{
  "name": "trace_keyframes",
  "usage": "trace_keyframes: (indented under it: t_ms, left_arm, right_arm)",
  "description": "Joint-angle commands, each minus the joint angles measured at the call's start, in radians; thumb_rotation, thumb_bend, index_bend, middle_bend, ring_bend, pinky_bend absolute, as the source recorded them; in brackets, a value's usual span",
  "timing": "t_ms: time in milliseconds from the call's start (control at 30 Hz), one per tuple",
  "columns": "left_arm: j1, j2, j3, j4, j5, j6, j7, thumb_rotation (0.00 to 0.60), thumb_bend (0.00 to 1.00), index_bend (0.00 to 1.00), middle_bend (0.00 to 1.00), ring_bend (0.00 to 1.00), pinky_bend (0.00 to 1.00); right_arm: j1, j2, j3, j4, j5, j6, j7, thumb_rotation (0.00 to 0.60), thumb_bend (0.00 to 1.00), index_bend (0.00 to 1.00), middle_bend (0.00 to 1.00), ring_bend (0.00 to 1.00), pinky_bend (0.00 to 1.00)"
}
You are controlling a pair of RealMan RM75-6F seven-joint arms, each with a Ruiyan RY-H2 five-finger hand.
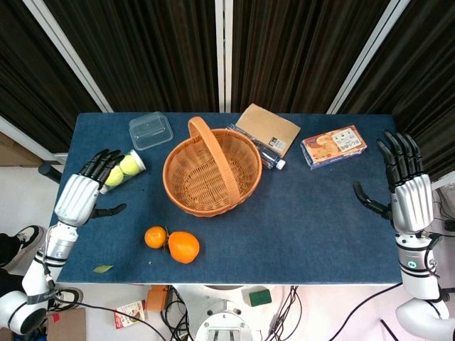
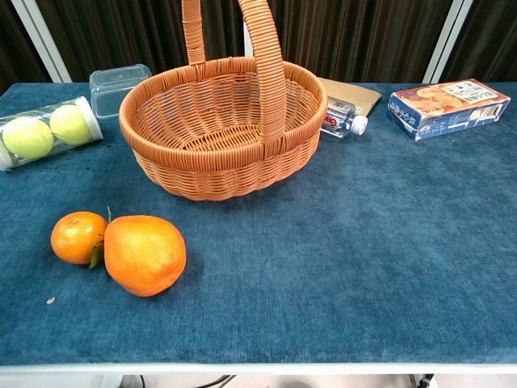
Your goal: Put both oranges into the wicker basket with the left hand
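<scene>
Nearest the robot, at the table's [image 1: 320,227] front left, lie the two oranges, touching: the big orange [image 1: 183,246] and, to its left, the small orange [image 1: 155,236] with a leaf stub between them in the chest view. Neither has been picked up, so the task looks unstarted. A loose leaf [image 1: 103,268] sits near the front edge. Just left of the fruit and slightly farther back, the left hand [image 1: 87,190] hovers over the table's edge, fingers spread wide and holding nothing; it seems well placed to swing across to the oranges. On the opposite side the right hand [image 1: 405,186] is also empty with fingers straight and apart, parked clear, as the task leaves it idle. Beyond the oranges stands the basket [image 1: 174,186], empty, its handle upright across the middle, so fruit should go in beside it. Farther back are a tube of tennis balls [image 1: 126,168], a clear tub [image 1: 151,131], a bottle [image 1: 266,155], a brown packet [image 1: 269,128] and a snack box [image 1: 334,146].
</scene>
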Motion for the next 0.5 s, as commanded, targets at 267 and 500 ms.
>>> trace_keyframes:
  t_ms: [267,500]
  left_arm:
    - [0.011,0.012,0.027,-0.028,0.022,0.041,0.030,0.600,0.04,0.11,0.09,0.04,0.23]
    - [0.027,0.024,0.071,-0.077,0.078,0.064,0.103,0.600,0.04,0.11,0.09,0.06,0.26]
  right_arm:
    - [0.002,-0.010,-0.022,0.027,0.008,0.011,0.020,0.600,0.32,0.00,0.00,0.00,0.00]
    - [-0.002,0.007,-0.035,0.032,0.006,0.017,0.021,0.600,0.32,0.00,0.00,0.00,0.00]
